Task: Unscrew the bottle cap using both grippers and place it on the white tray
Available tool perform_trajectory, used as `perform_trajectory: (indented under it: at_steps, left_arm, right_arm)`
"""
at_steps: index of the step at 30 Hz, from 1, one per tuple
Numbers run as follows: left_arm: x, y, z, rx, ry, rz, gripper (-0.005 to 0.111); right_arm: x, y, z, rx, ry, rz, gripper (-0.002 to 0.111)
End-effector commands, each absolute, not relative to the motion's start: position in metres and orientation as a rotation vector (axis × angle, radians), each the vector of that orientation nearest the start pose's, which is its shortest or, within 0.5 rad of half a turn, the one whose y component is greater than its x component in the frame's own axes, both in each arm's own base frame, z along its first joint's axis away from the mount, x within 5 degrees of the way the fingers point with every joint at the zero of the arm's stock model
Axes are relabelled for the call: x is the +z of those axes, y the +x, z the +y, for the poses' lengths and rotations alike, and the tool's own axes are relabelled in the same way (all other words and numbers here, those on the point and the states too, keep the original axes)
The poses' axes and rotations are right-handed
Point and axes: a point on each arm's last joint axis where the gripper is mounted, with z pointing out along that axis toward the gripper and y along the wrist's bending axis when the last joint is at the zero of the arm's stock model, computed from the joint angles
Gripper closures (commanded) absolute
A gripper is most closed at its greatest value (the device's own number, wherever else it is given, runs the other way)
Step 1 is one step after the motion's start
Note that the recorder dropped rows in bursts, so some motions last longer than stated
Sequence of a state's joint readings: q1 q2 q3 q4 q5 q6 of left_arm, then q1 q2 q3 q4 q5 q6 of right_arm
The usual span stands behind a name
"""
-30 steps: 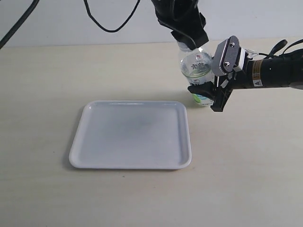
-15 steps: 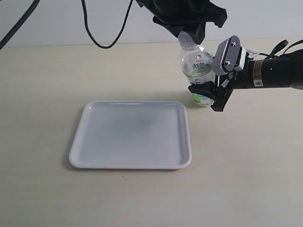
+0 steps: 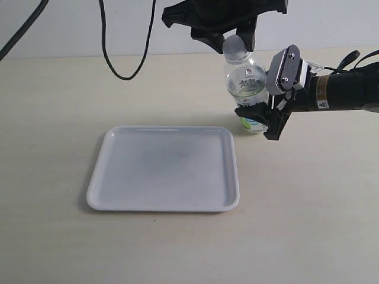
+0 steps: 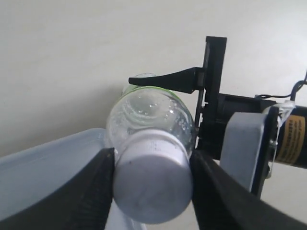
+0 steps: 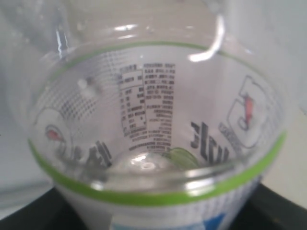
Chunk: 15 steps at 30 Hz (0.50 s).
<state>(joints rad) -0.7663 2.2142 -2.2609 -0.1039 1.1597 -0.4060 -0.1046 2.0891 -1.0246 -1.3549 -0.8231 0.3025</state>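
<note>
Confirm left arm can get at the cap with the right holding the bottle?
Likely yes: left end effector clamps the cap; right end effector grips the bottle lower down, leaving the top free.

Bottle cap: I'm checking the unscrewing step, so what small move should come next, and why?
Probably turn the left claw to twist the bottle cap loose. Its fingers press both sides of the cap, which sits on the neck, while the right claw clamps the lower body of the bottle, so the bottle should not spin along.
</note>
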Motion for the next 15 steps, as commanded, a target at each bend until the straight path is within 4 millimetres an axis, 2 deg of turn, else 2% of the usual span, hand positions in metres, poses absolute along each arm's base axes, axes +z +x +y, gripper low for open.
perform_trajectory:
  at_steps: [1,6,15]
  left_arm:
    - [0.304,0.345,-0.346,-0.562,0.284,2.74,0.107]
    - [0.304,0.345,-0.346,-0.603,0.064,2.782,0.107]
    - [0.305,0.353,-0.336,-0.702,-0.124,2.842,0.107]
  right_arm:
    - [0.107,0.38,0.027,0.325,-1.195,1.704,0.108]
    - [0.107,0.38,0.027,0.325,-1.195,1.704,0.108]
    - [0.107,0.38,0.027,0.325,-1.195,1.704,0.108]
